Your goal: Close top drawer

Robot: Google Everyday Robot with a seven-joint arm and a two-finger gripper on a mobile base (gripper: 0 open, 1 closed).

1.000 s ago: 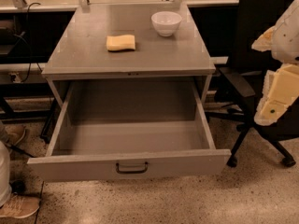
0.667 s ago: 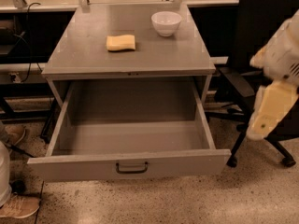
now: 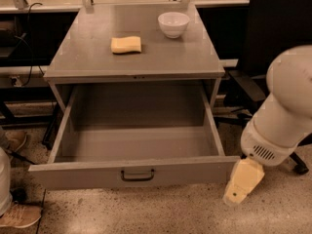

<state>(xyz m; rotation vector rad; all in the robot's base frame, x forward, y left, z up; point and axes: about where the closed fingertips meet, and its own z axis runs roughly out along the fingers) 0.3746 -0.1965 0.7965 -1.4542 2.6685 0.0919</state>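
The gripper point(image 3: 243, 182) has dropped low, to just off the right front corner of the top drawer point(image 3: 73, 175), which is pulled fully out. Whether the gripper is open or closed cannot be told. It would do best to push squarely on the drawer front, near the handle point(image 3: 137, 175).

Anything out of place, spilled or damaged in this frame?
Nothing spilled or damaged. The top drawer stands pulled far out and looks empty. The sponge and bowl sit on the cabinet top. The claw hangs low by the drawer front's right-hand corner.
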